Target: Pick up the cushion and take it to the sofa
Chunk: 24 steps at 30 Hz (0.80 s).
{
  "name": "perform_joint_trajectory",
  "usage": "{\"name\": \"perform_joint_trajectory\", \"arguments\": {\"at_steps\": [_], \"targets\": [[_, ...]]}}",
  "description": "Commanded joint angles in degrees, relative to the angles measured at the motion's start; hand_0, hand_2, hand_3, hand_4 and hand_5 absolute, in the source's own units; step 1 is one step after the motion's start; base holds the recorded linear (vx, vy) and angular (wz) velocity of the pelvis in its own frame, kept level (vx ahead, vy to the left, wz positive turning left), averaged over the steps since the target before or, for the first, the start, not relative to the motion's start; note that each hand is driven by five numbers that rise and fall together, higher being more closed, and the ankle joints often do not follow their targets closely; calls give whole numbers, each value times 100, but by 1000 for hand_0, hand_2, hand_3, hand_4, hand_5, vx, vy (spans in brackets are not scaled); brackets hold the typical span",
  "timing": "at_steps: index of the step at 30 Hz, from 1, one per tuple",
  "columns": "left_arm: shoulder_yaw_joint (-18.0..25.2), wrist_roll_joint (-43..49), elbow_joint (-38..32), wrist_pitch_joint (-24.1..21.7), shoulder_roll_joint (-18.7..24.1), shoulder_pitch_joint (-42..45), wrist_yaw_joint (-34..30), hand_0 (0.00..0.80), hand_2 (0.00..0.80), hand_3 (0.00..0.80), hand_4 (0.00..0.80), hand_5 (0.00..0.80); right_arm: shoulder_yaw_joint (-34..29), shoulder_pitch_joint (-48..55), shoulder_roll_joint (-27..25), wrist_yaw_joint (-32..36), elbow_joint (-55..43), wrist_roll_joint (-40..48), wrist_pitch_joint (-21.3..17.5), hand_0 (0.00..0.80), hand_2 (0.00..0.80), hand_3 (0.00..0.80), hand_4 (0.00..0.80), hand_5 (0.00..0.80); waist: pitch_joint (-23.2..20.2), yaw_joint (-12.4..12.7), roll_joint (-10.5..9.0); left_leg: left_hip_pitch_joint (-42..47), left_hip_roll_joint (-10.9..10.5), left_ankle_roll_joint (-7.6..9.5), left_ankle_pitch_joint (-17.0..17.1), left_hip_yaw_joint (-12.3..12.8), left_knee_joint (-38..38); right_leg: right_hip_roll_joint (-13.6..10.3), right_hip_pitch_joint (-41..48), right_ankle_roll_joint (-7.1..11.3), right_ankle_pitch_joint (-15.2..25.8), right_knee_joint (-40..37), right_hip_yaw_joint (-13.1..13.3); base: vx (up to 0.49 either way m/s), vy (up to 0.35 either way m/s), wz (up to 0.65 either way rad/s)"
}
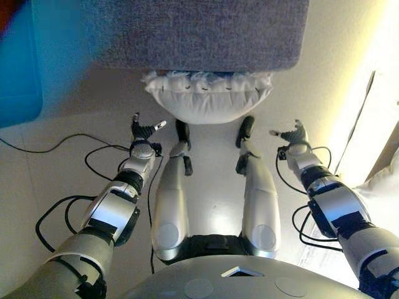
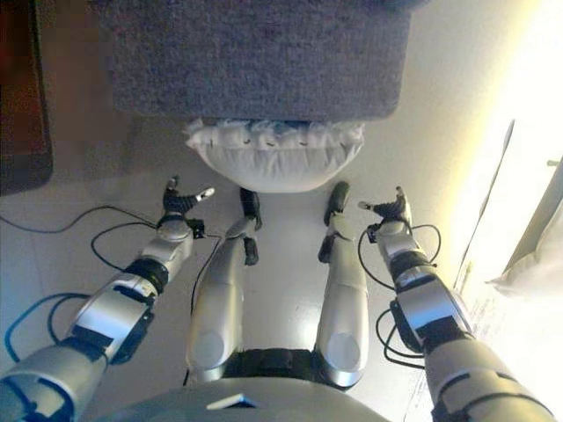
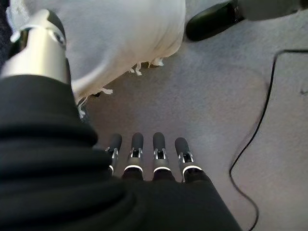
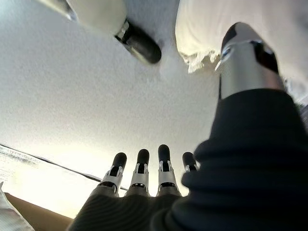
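Observation:
A white cushion (image 1: 209, 99) with a frilled edge lies on the floor against the front of the grey sofa (image 1: 199, 31). It also shows in the left wrist view (image 3: 115, 38) and in the right wrist view (image 4: 207, 29). My left hand (image 1: 142, 129) is open and empty, low to the cushion's left. My right hand (image 1: 293, 134) is open and empty, low to the cushion's right. Neither hand touches the cushion. In the wrist views the straight fingers (image 3: 147, 147) and fingers (image 4: 151, 161) hold nothing.
A blue object (image 1: 25, 62) stands at the left of the sofa. A pale wall or door edge (image 1: 368, 112) runs along the right, with a white cloth thing (image 1: 383, 187) at the right edge. The floor (image 1: 75, 112) is pale.

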Motion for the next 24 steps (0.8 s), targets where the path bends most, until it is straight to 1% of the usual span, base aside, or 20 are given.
{"name": "perform_joint_trajectory", "arguments": {"at_steps": [1, 5, 10, 11, 12, 13, 14, 16, 19, 21, 22, 24], "targets": [[-53, 214, -36, -157, 147, -167, 233, 0, 0, 0, 0, 0, 209, -93, -438, -200, -154, -169, 18, 0, 0, 0, 0, 0, -27, -31, 140, -746, 249, -226, -104, -301, 290, -256, -492, 376, -430, 351, 368, 0, 0, 0], [-162, 239, 41, -26, 209, -465, 282, 0, 0, 0, 0, 0, 345, -448, -589, -281, -130, -274, 50, 0, 0, 0, 0, 0, -27, -59, 216, -1231, 207, -210, -88, -322, 417, -236, -1040, 365, -385, 525, 489, -8, 4, 0], [-205, 137, 110, -82, 329, -768, 322, 0, 0, 0, 0, 0, 484, -874, -759, -494, -100, -337, 73, 0, 0, 0, 0, 0, -27, -89, 301, -1772, 209, -190, -111, -327, 535, -191, -1667, 328, -401, 756, 622, -14, 13, -3], [-155, 39, 176, 88, 565, -870, -58, 0, 0, 0, 0, 0, 549, -1007, -879, -500, -89, -334, 34, 0, 0, 0, 0, 0, -27, -107, 337, -1963, 212, -181, -118, -349, 583, -168, -1894, 302, -430, 875, 665, -25, 55, 1], [-79, -81, 348, -119, 868, -918, -433, 0, 0, 0, 0, 0, 610, -1112, -1038, -436, -53, -332, -6, 0, 0, 0, 0, 0, -27, -126, 393, -2056, 213, -189, -120, -346, 637, -167, -2024, 282, -462, 973, 694, -23, 101, 3], [-60, -180, 533, -338, 1051, -948, -692, 0, 0, 0, 0, 0, 636, -1203, -1224, -309, -7, -402, -103, 0, 0, 0, 0, 0, -27, -151, 462, -2167, 231, -194, -152, -323, 753, -175, -2182, 267, -487, 1075, 749, -9, 136, 3], [-89, -281, 562, -440, 1159, -952, -771, 0, 0, 0, 0, 0, 653, -1257, -1335, -250, -20, -502, -173, 0, 0, 0, 0, 0, -27, -172, 511, -2298, 237, -198, -176, -317, 841, -170, -2356, 262, -503, 1183, 801, 0, 118, -1], [-92, -352, 520, -563, 1242, -1019, -686, 0, 0, 0, 0, 0, 708, -1369, -1418, -238, -41, -639, -259, 0, 0, 0, 0, 0, -27, -188, 546, -2491, 254, -201, -206, -303, 915, -157, -2574, 252, -526, 1277, 853, -9, 71, -6], [-83, -367, 365, -614, 1378, -1251, -489, 0, 0, 0, 0, 0, 821, -1593, -1539, -371, -107, -748, -387, 0, 0, 0, 0, 0, -27, -211, 575, -2894, 279, -178, -266, -318, 1108, -152, -3001, 226, -568, 1481, 914, -23, 41, 2], [-71, -306, 274, -590, 1472, -1424, -468, 0, 0, 0, 0, 0, 886, -1780, -1616, -427, -166, -745, -461, 0, 0, 0, 0, 0, -27, -213, 594, -3091, 293, -177, -298, -312, 1186, -159, -3208, 230, -591, 1568, 933, -9, 25, 9], [-100, -316, 206, -596, 1571, -1565, -440, 0, 0, 0, 0, 0, 950, -1925, -1678, -491, -217, -960, -607, 0, 0, 0, 0, 0, -27, -215, 600, -3194, 299, -184, -303, -313, 1197, -154, -3306, 239, -592, 1581, 944, -6, 24, 8], [-133, -325, 254, -715, 1536, -1704, -368, 0, 0, 0, 0, 0, 1069, -2118, -1648, -567, -217, -1030, -676, 0, 0, 0, 0, 0, -27, -205, 625, -3317, 275, -177, -319, -320, 1200, -164, -3411, 251, -609, 1588, 938, -3, 15, 2]]}}
